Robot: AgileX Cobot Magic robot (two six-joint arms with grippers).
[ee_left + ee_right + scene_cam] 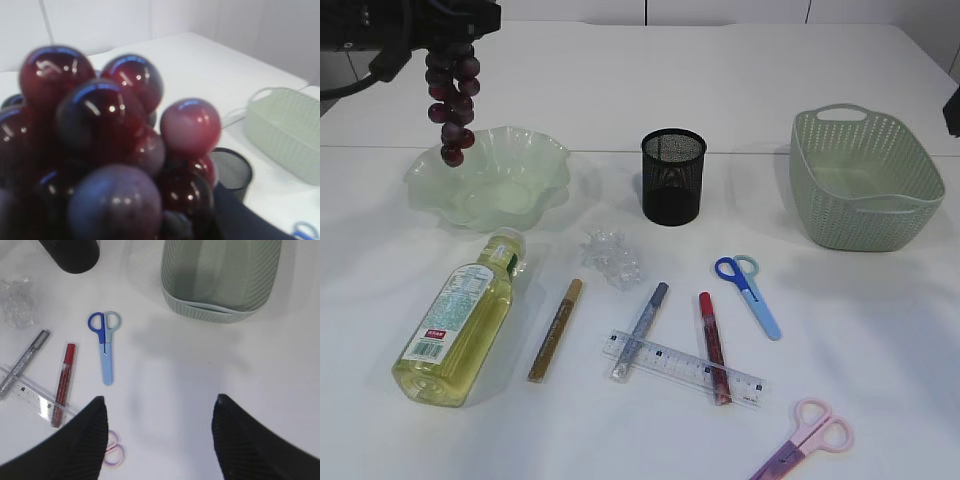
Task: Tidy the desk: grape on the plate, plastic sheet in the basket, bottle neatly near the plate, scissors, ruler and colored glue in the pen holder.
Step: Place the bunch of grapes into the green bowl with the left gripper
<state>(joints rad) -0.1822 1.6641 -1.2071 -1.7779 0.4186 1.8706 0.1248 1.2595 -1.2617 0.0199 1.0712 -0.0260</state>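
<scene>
A dark red grape bunch hangs from my left gripper, which is shut on its top, above the left rim of the pale green plate. The grapes fill much of the left wrist view and hide most of the jaws. On the table lie the bottle, the crumpled plastic sheet, blue scissors, pink scissors, a clear ruler, and gold, silver and red glue sticks. My right gripper hovers open over bare table, right of the blue scissors.
The black mesh pen holder stands mid-table behind the plastic sheet. The green basket sits at the back right. The silver and red glue sticks lie across the ruler.
</scene>
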